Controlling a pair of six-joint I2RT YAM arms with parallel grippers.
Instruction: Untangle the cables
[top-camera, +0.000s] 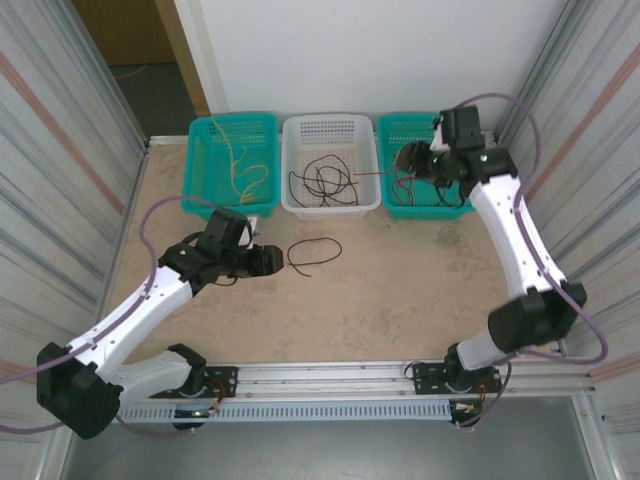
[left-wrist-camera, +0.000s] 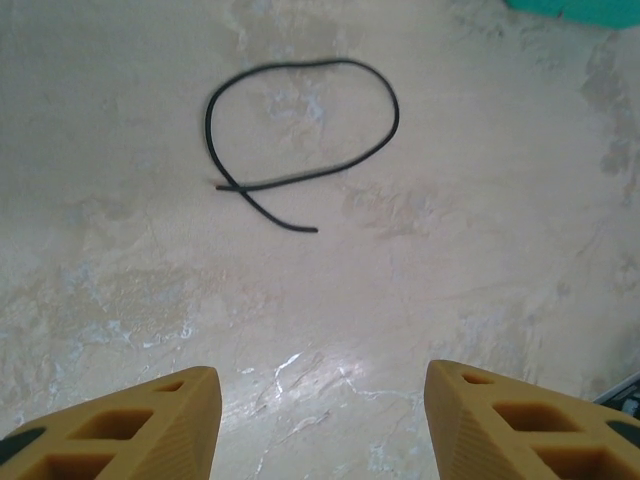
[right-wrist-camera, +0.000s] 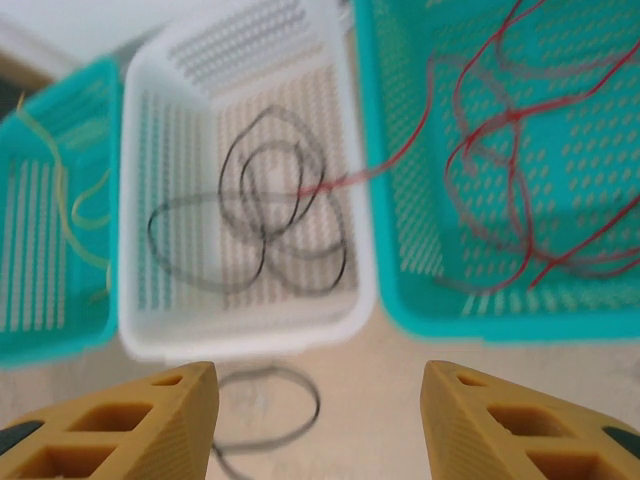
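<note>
A single black cable (top-camera: 340, 249) lies in a loop on the table, its ends crossed; it also shows ahead of the fingers in the left wrist view (left-wrist-camera: 240, 187). My left gripper (top-camera: 272, 260) (left-wrist-camera: 322, 370) is low over the table just left of it, open and holding nothing. More black cables (top-camera: 325, 180) (right-wrist-camera: 265, 215) lie tangled in the white basket (top-camera: 330, 125). A red cable (top-camera: 365, 173) (right-wrist-camera: 390, 160) runs from there into the right teal basket (top-camera: 455, 207), which holds red cables (right-wrist-camera: 500, 130). My right gripper (top-camera: 412, 160) (right-wrist-camera: 320, 365) hovers over that basket, open and holding nothing.
A pale yellow cable (top-camera: 240, 165) (right-wrist-camera: 70, 200) lies in the left teal basket (top-camera: 200, 165). The three baskets stand side by side along the far edge of the table. Corrugated walls close both sides. Bare tabletop (top-camera: 400, 290) spreads between the arms.
</note>
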